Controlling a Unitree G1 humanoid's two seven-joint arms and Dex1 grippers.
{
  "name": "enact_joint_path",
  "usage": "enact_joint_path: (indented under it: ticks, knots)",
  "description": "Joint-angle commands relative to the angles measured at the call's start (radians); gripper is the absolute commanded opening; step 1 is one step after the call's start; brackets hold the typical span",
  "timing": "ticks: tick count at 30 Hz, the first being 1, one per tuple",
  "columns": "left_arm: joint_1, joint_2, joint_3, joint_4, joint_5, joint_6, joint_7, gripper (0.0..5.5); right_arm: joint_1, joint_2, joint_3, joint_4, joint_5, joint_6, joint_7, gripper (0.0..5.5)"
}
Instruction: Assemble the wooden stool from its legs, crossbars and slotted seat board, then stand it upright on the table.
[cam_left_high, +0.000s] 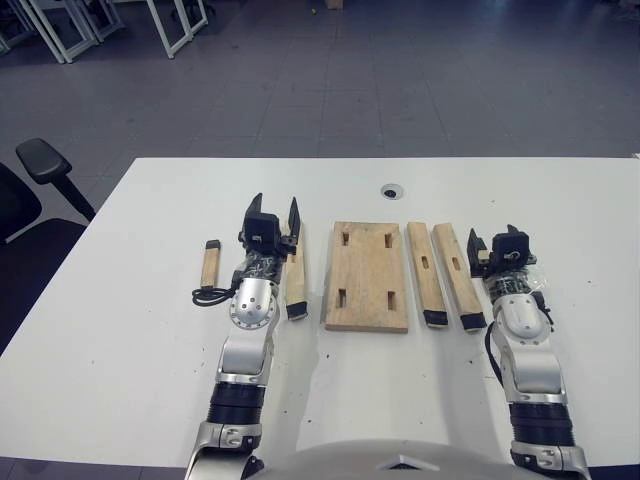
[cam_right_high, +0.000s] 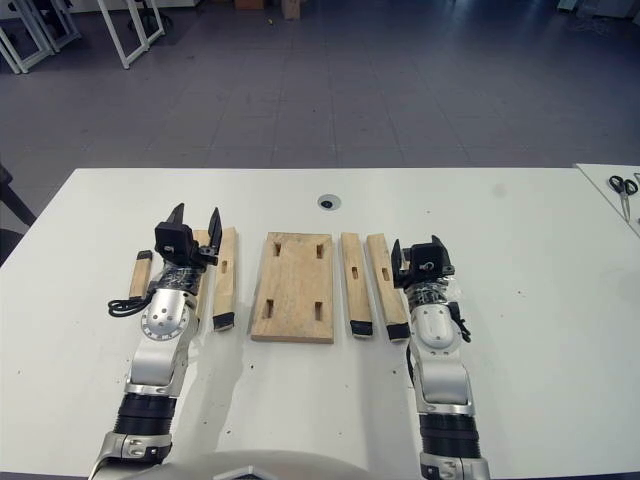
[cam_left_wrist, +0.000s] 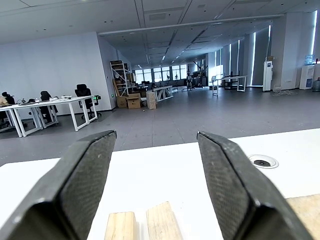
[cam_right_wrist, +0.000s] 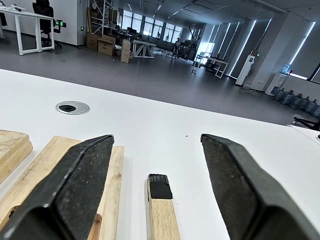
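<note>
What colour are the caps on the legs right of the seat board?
Black caps, clearest in the left eye view.

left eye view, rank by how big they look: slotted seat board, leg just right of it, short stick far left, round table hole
1. slotted seat board
2. leg just right of it
3. short stick at far left
4. round table hole, though it lies farther from the camera

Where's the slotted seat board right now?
In the head views the seat board lies flat at the middle of the table, a wooden leg on its left and two slotted pieces on its right.
</note>
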Motion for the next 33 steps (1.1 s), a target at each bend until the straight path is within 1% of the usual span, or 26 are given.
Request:
enact_joint_path:
  ticks: [1,4,6,10,11,13,16,19,22,26,30,33]
  knots:
    - [-0.006,-0.001,-0.001,0.005,0.004,0.011,-0.002,2.99,-0.014,0.0,-0.003,-0.007,0.008,-0.01,0.004,3.2]
    - [-0.007,-0.002,-0.004,0.005,0.005,0.011,-0.003,2.99,-0.016,0.001,-0.004,-0.006,0.012,-0.017,0.006,3.2]
    - [-0.006,-0.004,0.001,0.006,0.004,0.01,0.005,2.99,-0.021,0.017,-0.002,-0.022,0.058,-0.051,0.035,3.2]
    - [-0.008,-0.013,0.04,0.012,-0.013,0.012,0.034,2.99,-0.026,0.019,0.076,-0.071,0.084,-0.102,0.118,3.2]
    - [-0.007,-0.016,0.053,0.015,-0.021,0.016,0.039,2.99,-0.023,0.025,0.079,-0.074,0.083,-0.095,0.113,3.2]
    - [-0.006,-0.018,0.062,0.018,-0.027,0.017,0.04,2.99,-0.024,0.027,0.057,-0.07,0.072,-0.076,0.085,3.2]
    - [-0.001,-0.022,0.057,0.014,-0.024,0.019,0.034,2.99,-0.033,0.012,-0.019,-0.046,0.084,-0.031,0.041,3.2]
    - [0.007,-0.027,0.056,0.008,-0.021,0.022,0.033,2.99,-0.025,-0.024,-0.074,-0.033,0.115,0.005,0.063,3.2]
    - [0.02,-0.033,0.057,0.005,-0.019,0.022,0.036,2.99,-0.005,-0.078,-0.109,0.007,0.145,0.112,0.113,3.2]
    - [0.023,-0.035,0.055,0.004,-0.018,0.023,0.033,2.99,0.041,-0.098,-0.117,0.017,0.226,0.257,0.196,3.2]
    - [0.029,-0.033,0.058,0.003,-0.02,0.024,0.031,2.99,0.081,-0.102,-0.096,0.008,0.242,0.309,0.233,3.2]
    - [0.031,-0.033,0.057,0.004,-0.022,0.027,0.028,2.99,0.09,-0.096,-0.111,0.026,0.241,0.313,0.217,3.2]
